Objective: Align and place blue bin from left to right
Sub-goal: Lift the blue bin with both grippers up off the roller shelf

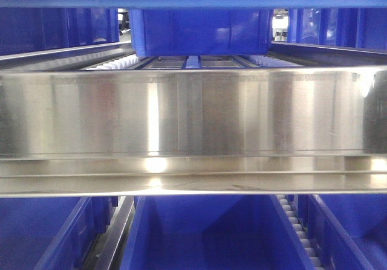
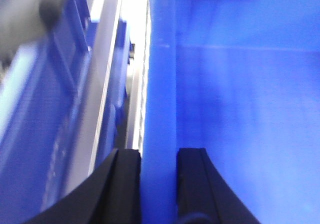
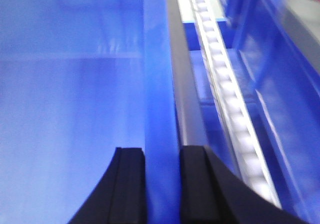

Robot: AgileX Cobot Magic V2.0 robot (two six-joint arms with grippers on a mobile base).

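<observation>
The blue bin [image 1: 205, 234] sits at the top edge of the front view, open side up; neither gripper shows there. In the left wrist view my left gripper [image 2: 159, 156] straddles the blue bin's [image 2: 240, 108] left wall. One black finger is outside, the other inside, and both press on the wall. In the right wrist view my right gripper [image 3: 162, 154] is shut the same way on the blue bin's [image 3: 75, 108] right wall. Both wrist views are blurred.
A wide steel shelf beam [image 1: 193, 119] crosses the front view, with a darker blue tub [image 1: 202, 31] on the level behind it. White roller tracks [image 3: 225, 93] [image 1: 296, 228] run right of another blue bin in the lower middle. Other blue bins [image 1: 42, 234] [image 1: 357, 221] [image 2: 45, 108] flank it; a metal rail [image 2: 100, 98] lies left.
</observation>
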